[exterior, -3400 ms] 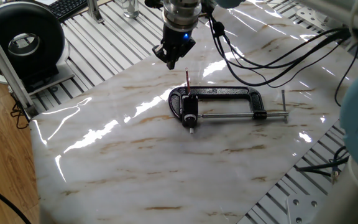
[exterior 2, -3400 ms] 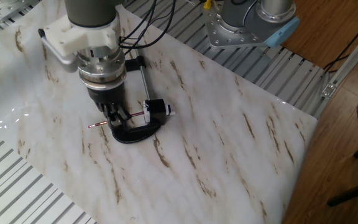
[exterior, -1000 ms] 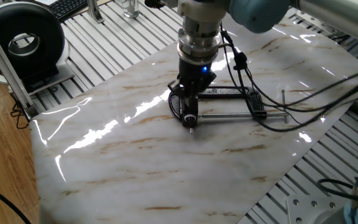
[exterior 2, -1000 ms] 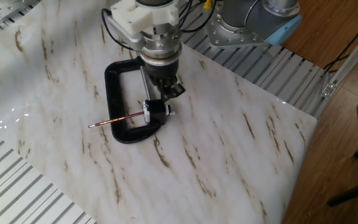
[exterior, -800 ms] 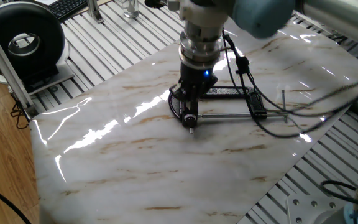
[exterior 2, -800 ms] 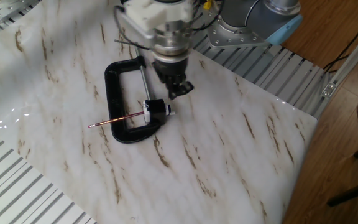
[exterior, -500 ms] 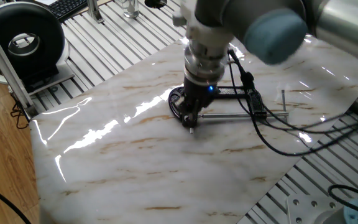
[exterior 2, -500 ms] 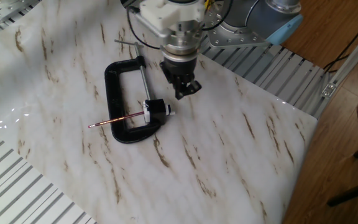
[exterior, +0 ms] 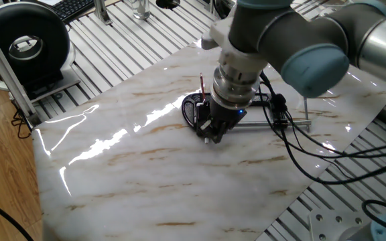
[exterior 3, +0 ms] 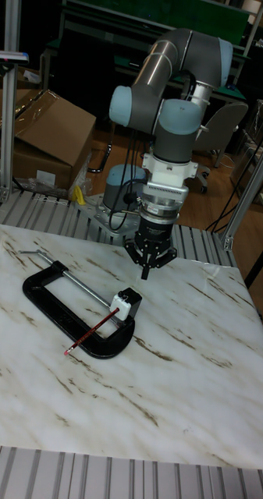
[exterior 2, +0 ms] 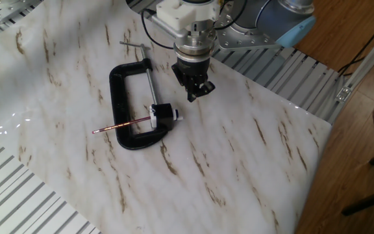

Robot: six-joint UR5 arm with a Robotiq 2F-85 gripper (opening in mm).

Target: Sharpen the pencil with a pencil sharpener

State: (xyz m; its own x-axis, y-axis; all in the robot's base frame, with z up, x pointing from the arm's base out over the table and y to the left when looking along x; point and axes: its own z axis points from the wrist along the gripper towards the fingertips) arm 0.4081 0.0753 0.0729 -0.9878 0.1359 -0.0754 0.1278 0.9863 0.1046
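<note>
Between the clamp point(exterior 2: 125, 110) jaws sits the sharpener point(exterior 2: 163, 114), pinned steady, pencil point(exterior 2: 122, 125) inserted; hand point(exterior 2: 199, 90) hovers beside, empty, opening unclear.

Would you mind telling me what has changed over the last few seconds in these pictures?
The gripper has left the pencil and travelled across the clamp to the sharpener's far side, where it hangs above the table holding nothing. The pencil stays stuck in the sharpener, and the clamp has not shifted.
</note>
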